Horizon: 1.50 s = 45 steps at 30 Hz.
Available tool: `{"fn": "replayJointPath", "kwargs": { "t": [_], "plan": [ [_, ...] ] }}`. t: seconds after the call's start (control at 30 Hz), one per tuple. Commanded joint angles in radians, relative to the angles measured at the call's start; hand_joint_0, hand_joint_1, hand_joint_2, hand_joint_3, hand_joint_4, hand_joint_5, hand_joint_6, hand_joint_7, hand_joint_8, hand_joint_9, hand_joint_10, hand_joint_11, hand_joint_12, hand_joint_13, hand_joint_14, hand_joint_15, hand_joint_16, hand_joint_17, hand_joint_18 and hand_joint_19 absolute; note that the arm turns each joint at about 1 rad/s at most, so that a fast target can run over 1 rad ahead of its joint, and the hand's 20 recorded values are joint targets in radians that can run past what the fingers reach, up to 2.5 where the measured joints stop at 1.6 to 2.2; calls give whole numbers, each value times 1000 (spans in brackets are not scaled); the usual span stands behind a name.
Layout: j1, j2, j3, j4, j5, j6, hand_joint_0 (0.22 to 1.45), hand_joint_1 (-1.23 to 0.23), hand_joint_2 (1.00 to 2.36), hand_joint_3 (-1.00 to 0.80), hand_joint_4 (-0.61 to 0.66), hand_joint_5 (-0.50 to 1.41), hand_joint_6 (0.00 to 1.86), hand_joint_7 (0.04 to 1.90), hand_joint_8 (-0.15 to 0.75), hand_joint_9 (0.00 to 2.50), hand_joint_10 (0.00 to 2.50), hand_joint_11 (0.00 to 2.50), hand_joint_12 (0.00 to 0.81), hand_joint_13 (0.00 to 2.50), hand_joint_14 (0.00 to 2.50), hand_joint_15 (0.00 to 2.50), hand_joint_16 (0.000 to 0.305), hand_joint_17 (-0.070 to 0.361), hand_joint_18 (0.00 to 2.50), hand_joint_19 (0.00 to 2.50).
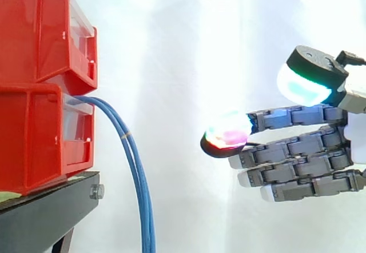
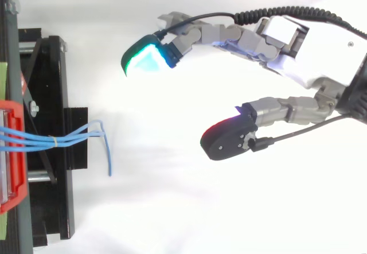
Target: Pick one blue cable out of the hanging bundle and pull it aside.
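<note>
Several thin blue cables (image 1: 137,173) hang from the lower red plastic bin (image 1: 40,139), well ahead of the grey robot hand (image 1: 297,150). We see it released (fingers straight, empty).

Very bright, white curtain (image 1: 171,64) washed out to glare, hardly any shadows, black stand (image 1: 46,213) dark under red bins (image 1: 40,127), robot hand (image 1: 297,161) pads (image 1: 229,132) glowing cyan and red.
</note>
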Motion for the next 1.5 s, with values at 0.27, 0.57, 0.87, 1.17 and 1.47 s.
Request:
{"fn": "replayJointPath", "kwargs": {
  "t": [0.27, 0.57, 0.87, 1.17, 1.47],
  "plan": [
    [-11, -95, 75, 4, -8, 49, 462, -665, 1001, -480, 44, -258, 501, 633, 180, 166, 0, 0, 255, 103, 0, 0, 31, 70, 0, 0],
    [-28, -149, 153, -71, -94, 79, 464, -666, 1002, -482, 47, -256, 501, 638, 180, 177, 0, 0, 254, 114, 0, 0, 31, 69, 0, 0],
    [-33, -196, 170, -36, -97, 81, 467, -666, 1001, -481, 51, -254, 501, 641, 183, 195, 0, 0, 253, 127, 0, 0, 30, 68, 0, 0],
    [-34, -265, 262, -18, -157, 84, 470, -665, 1001, -480, 59, -251, 501, 647, 184, 212, 0, 0, 251, 141, 0, 0, 30, 67, 0, 0],
    [-24, -265, 277, 22, -183, 35, 473, -664, 1002, -477, 106, -229, 502, 705, 192, 248, 0, 0, 255, 172, 0, 0, 29, 66, 0, 0]
  ]
}}
